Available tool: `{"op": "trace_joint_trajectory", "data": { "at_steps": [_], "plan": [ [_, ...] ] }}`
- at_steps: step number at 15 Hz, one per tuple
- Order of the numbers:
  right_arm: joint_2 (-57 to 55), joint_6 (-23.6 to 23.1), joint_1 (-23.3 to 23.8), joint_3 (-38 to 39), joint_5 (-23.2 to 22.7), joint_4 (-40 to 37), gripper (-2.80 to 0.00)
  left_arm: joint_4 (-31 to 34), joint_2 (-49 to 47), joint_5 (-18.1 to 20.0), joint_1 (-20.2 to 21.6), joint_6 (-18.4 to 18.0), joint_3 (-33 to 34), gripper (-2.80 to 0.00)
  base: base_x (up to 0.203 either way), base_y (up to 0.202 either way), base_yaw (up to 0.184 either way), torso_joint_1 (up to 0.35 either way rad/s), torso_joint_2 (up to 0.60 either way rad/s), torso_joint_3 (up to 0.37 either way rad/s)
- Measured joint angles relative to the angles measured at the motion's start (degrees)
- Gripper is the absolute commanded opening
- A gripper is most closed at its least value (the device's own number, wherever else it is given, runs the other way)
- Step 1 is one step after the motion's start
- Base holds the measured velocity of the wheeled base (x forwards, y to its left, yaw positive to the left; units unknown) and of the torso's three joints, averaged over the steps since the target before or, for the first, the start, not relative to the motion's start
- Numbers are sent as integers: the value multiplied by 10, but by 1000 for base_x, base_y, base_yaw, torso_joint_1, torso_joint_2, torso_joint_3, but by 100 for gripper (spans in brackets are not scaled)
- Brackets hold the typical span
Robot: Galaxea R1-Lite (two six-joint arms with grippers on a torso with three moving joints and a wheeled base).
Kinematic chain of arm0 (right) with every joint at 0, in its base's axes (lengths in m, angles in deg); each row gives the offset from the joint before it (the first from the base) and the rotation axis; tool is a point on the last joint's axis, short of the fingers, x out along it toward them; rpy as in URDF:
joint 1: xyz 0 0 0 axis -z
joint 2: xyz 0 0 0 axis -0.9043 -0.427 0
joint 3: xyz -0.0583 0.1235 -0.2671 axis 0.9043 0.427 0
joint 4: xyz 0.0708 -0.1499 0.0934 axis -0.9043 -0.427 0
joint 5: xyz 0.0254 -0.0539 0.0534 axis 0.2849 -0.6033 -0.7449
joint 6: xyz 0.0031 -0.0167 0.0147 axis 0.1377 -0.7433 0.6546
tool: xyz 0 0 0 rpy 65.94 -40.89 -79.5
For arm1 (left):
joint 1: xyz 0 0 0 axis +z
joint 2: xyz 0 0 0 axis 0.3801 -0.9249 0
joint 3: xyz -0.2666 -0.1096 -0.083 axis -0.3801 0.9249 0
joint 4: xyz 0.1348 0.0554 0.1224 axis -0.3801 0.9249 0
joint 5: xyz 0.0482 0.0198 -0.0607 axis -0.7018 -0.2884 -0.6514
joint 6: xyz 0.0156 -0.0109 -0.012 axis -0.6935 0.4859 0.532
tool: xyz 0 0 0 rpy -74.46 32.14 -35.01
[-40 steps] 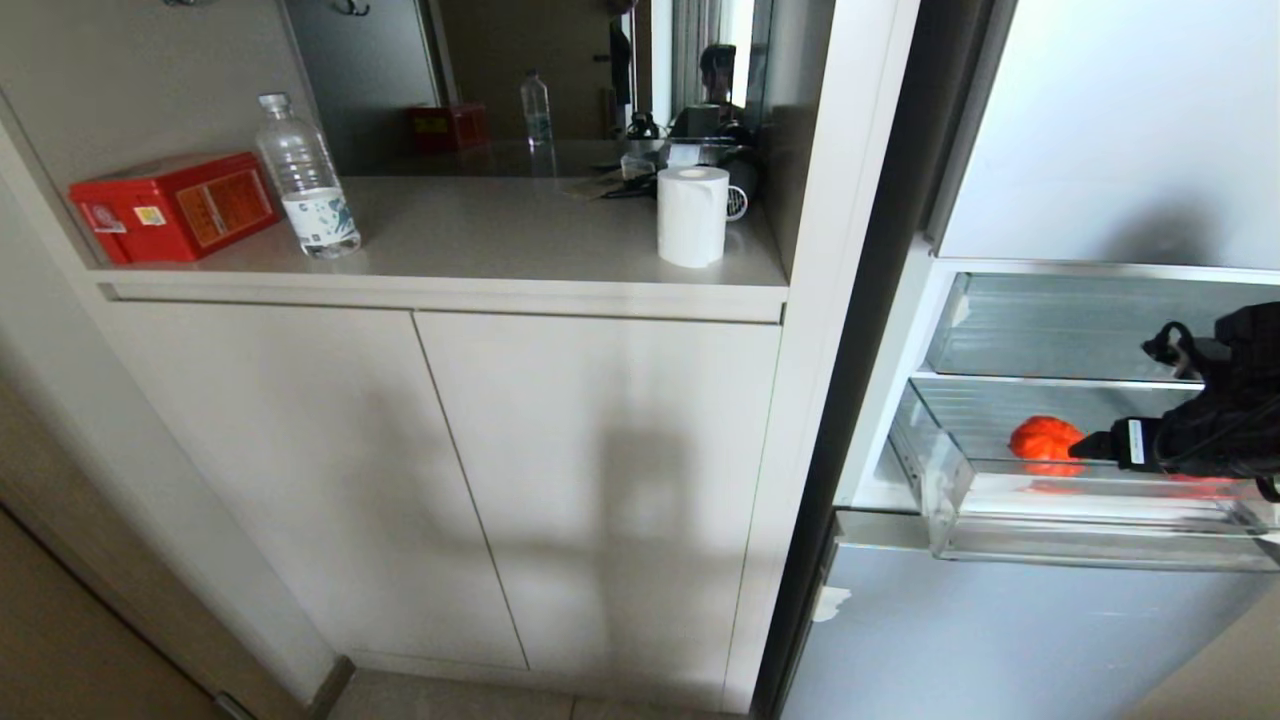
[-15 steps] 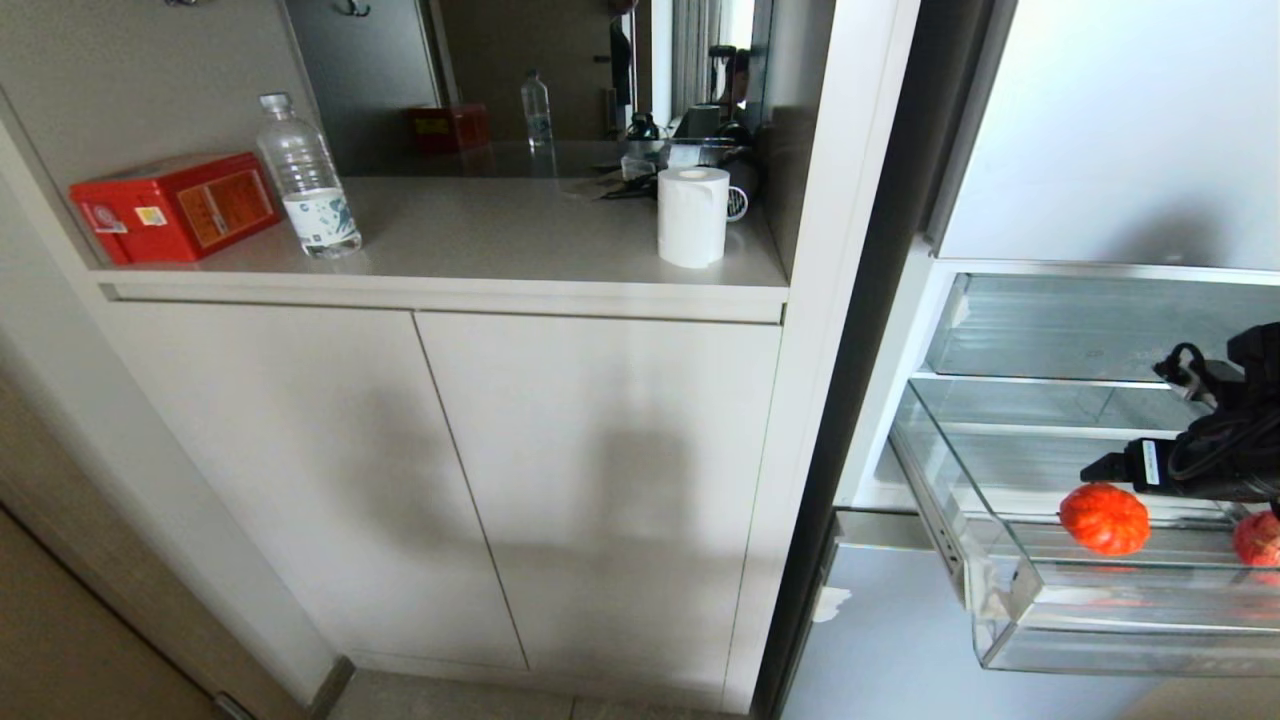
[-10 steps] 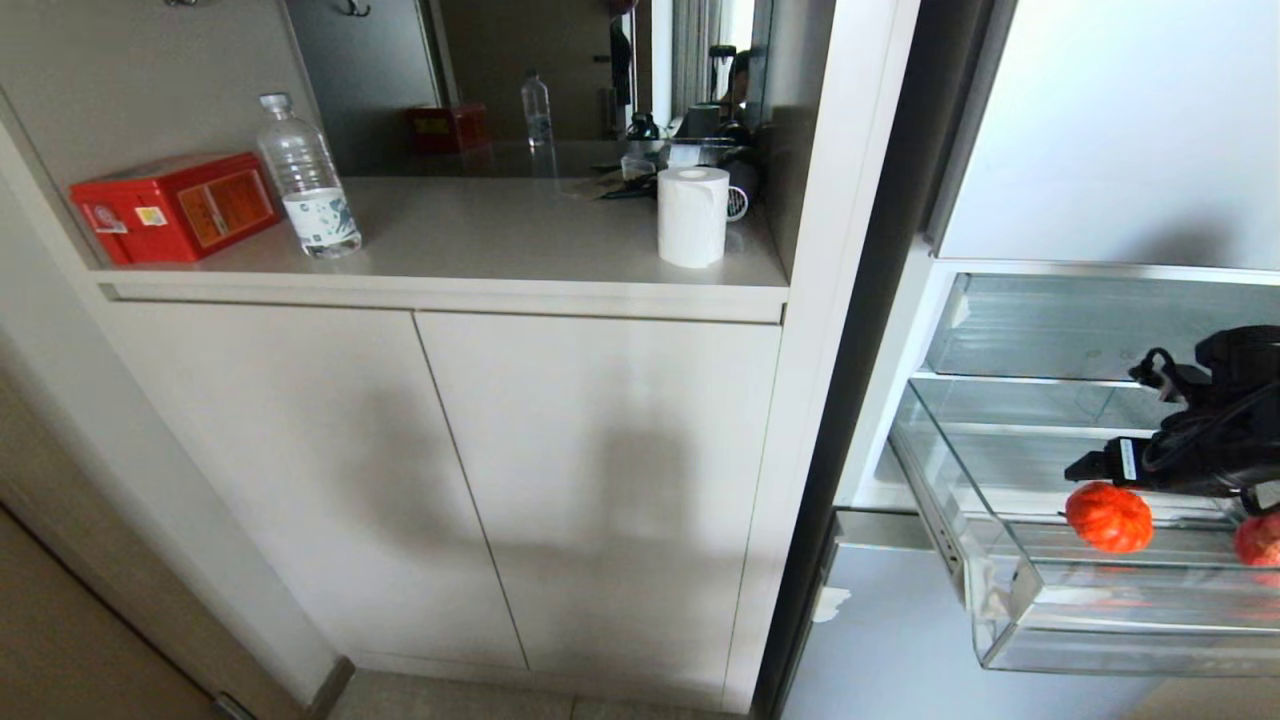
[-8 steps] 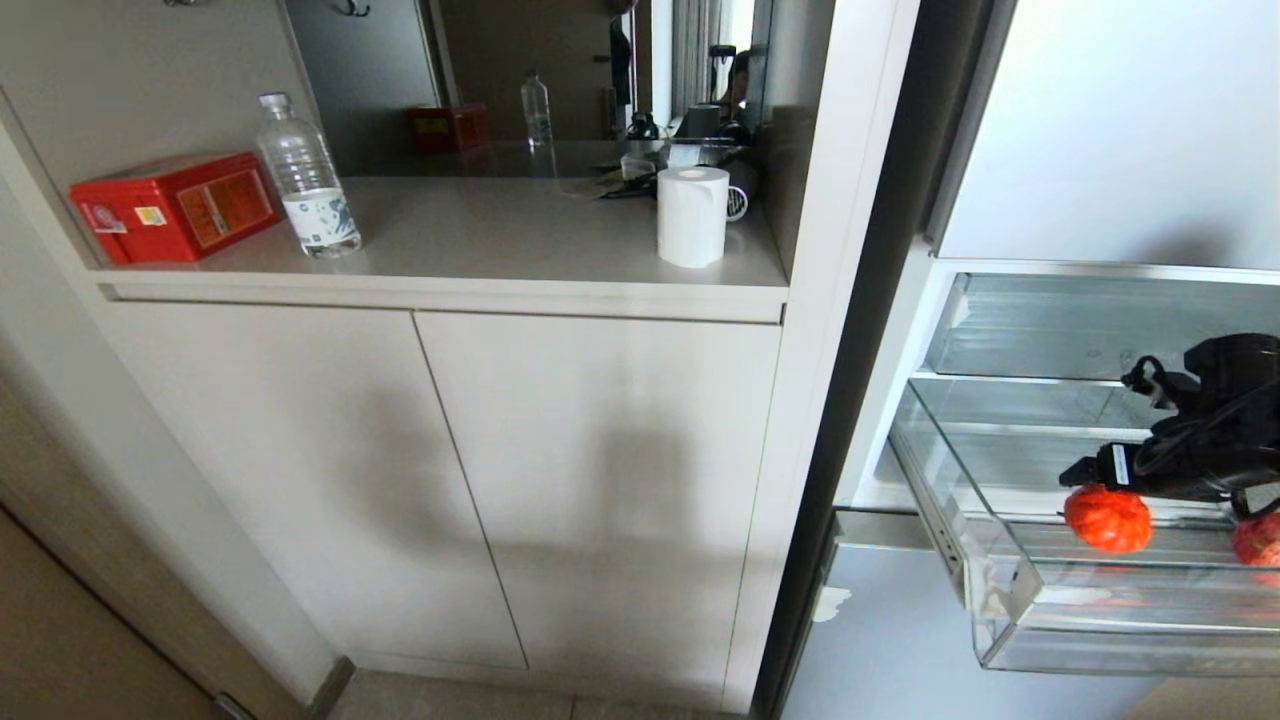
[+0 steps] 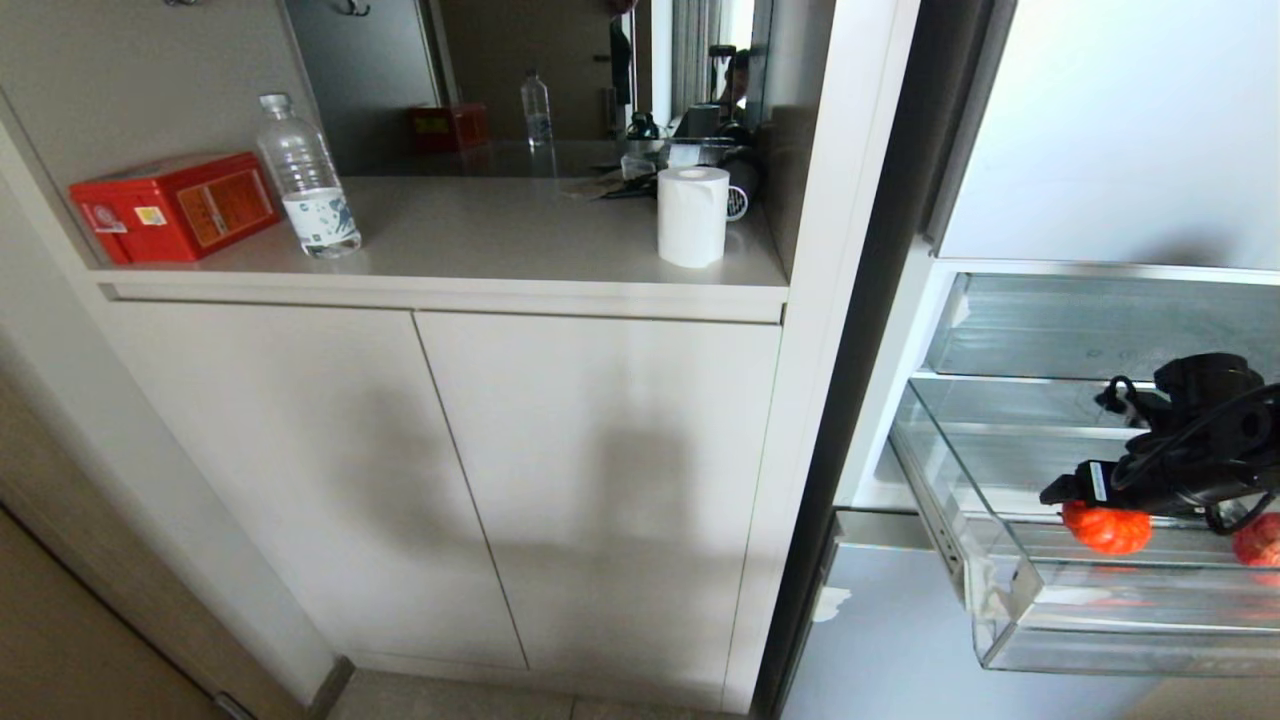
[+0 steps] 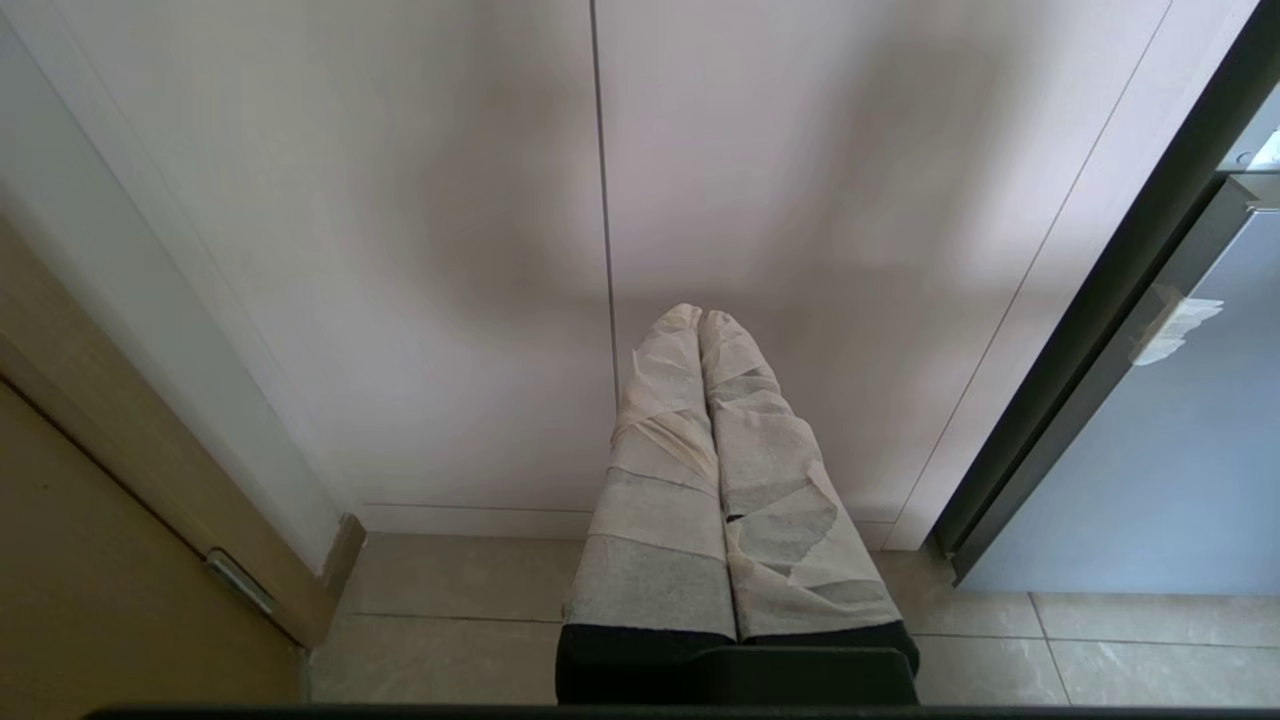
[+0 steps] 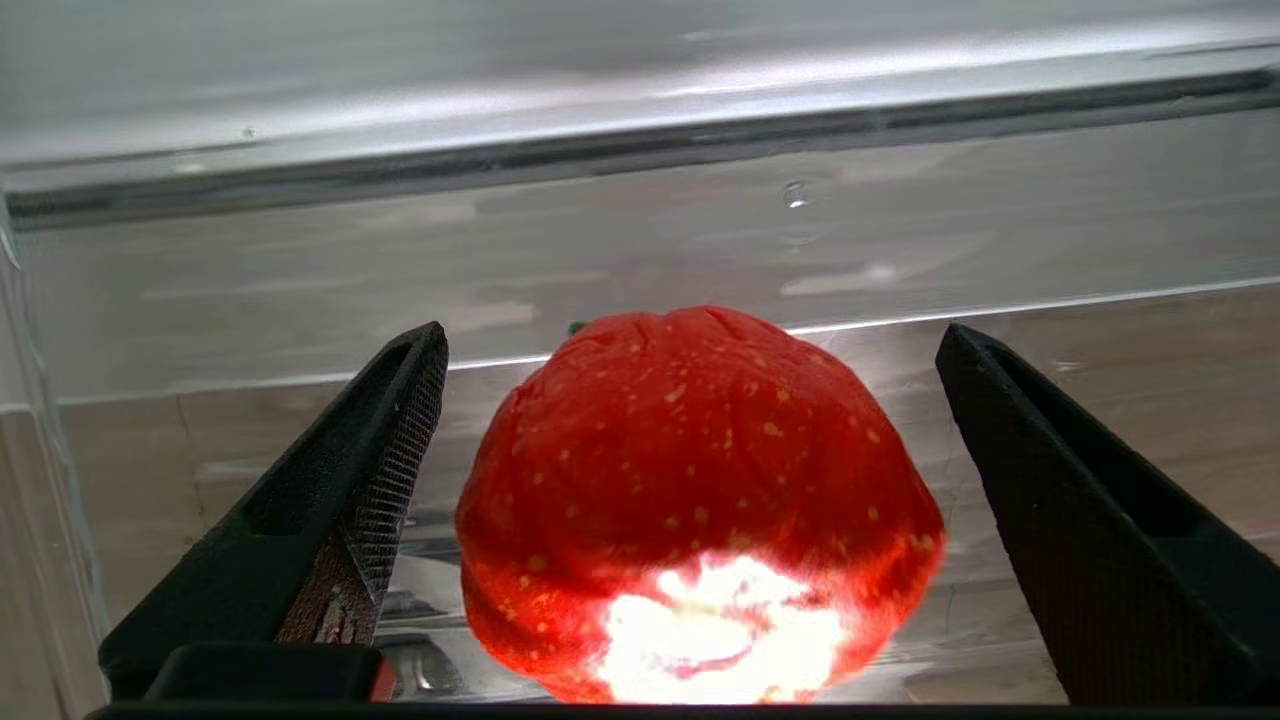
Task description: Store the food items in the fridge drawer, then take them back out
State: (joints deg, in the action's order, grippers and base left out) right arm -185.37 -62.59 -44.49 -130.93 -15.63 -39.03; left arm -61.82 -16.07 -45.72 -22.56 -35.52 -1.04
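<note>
A round, glossy red fruit (image 5: 1105, 530) lies in the pulled-out clear fridge drawer (image 5: 1000, 610), near its front wall. My right gripper (image 5: 1062, 494) hangs just over the fruit and hides its top. In the right wrist view the fruit (image 7: 700, 480) fills the space between the two black fingers (image 7: 390, 420), with a gap on each side, so the right gripper (image 7: 692, 335) is open. The drawer's clear wall (image 7: 640, 260) stands beyond it. A second red round thing (image 5: 1262, 540) shows at the picture's right edge, partly cut off. My left gripper (image 6: 700, 316) is parked low before the cabinet doors, its taped fingers pressed together.
Above the drawer sits another clear bin (image 5: 1050, 325) under the pale fridge door (image 5: 1120, 130). On the counter to the left stand a red tin (image 5: 175, 205), a water bottle (image 5: 305, 180) and a paper roll (image 5: 692, 215). Cabinet doors (image 5: 600, 480) fill the middle.
The drawer has slid out with the fruit in it. Over the last second my right gripper has moved left and down, and its open fingers now flank the fruit.
</note>
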Motion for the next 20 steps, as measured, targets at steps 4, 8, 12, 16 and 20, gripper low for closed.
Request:
{"op": "trace_joint_trajectory", "data": {
  "at_steps": [4, 8, 12, 16, 20],
  "plan": [
    [1, 3, -12, 12, 8, 0, 0, 0, 0, 0, 0, 0, 0, -280, 0, 0, 0, 0, 0, 0],
    [5, 3, -14, 17, 9, 0, 0, 0, 0, 0, 0, 0, 0, -280, 0, 0, 0, 0, 0, 0],
    [5, 3, -14, 24, 9, 1, 0, 0, 0, 0, 0, 0, 0, -280, 0, 0, 0, 0, 0, 0],
    [8, 3, -14, 25, 9, 2, 0, 0, 0, 0, 0, 0, 0, -280, 0, 0, 0, 0, 0, 0],
    [11, 2, -14, 32, 9, 1, -280, 0, 0, 0, 0, 0, 0, -280, 0, 0, 0, 0, 0, 0]
  ]
}}
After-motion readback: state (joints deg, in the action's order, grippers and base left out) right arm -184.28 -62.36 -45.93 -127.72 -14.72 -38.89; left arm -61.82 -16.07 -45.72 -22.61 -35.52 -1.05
